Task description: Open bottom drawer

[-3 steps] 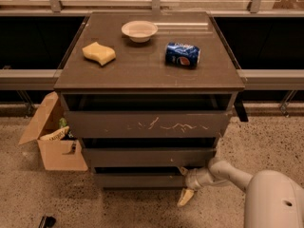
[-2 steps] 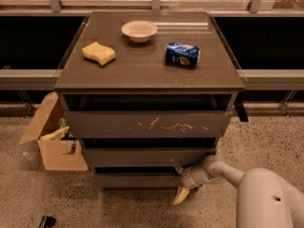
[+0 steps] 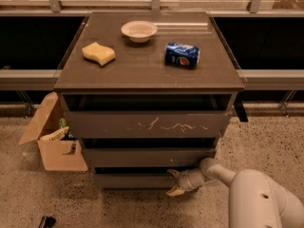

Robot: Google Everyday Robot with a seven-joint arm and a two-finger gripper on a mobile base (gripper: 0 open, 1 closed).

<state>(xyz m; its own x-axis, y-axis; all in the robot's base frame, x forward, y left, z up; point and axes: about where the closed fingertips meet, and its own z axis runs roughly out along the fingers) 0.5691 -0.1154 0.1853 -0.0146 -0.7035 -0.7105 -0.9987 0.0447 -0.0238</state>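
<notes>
The gripper (image 3: 175, 182) is sitting low at 5 o'clock, its fingers (image 3: 174, 191) standing apart, one by the top edge and one by the lower edge of the bottom drawer (image 3: 130, 180). That slim front is lying at 6 o'clock, lowest in the cabinet (image 3: 147, 75). A cardboard box (image 3: 59, 153) is standing at 8 o'clock.

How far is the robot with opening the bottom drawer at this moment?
Done: the approach; the gripper is at the bottom drawer, by the right part of its front. In hand: taking hold there. Left: the whole pull, since this drawer does not look drawn out yet.
</notes>
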